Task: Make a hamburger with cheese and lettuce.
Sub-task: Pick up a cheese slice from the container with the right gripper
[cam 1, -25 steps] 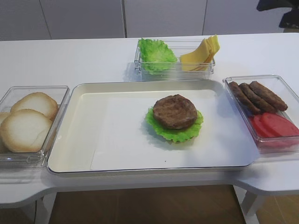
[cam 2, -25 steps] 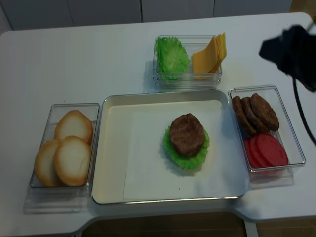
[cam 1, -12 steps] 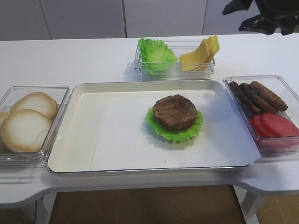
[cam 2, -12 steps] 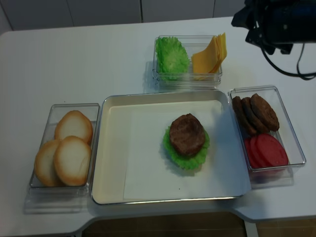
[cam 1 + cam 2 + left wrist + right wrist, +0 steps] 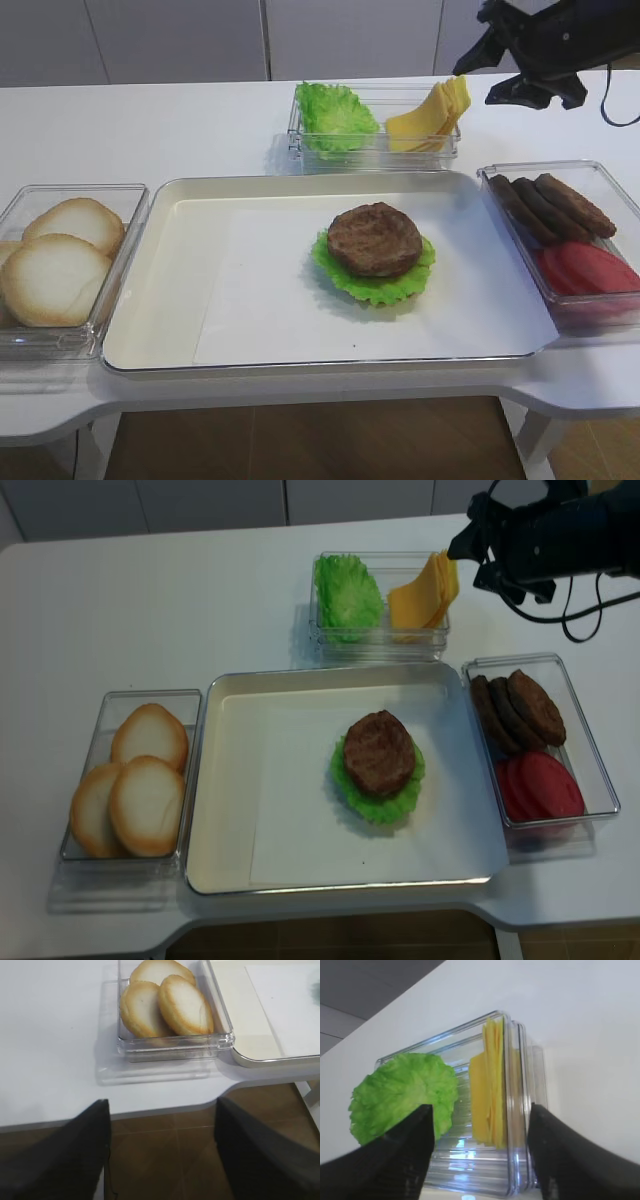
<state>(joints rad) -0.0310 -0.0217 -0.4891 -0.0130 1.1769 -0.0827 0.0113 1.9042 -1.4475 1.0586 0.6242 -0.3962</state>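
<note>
Broad white table (image 5: 160, 130), with bare room along its left and far sides. Centred on it, large cream rectangular metal tray (image 5: 180, 300) lined with white paper, mostly uncovered left of middle. On that paper, right of centre, the hamburger (image 5: 375, 252): round dark-brown grilled patty over bright green frilly lettuce (image 5: 385, 289), well apart from every tray rim. Left of the tray, touching its edge, clear plastic box of pale round bun halves (image 5: 60, 262). Right of the tray, clear plastic box (image 5: 600, 190) with narrow brown patties (image 5: 550, 205) in a row and red tomato slices (image 5: 590, 268). Behind the tray, small clear plastic box (image 5: 380, 640) with spare green leaves (image 5: 345, 598) on the left and fanned yellow cheese slices (image 5: 425, 590) on the right.

Right gripper (image 5: 468, 552), black, jaws spread wide and grasping nothing, hanging just right of the cheese slices, above that box's right end. Left gripper (image 5: 160, 1155) near the table's front edge by the bun box, dark fingers parted, nothing between them.
</note>
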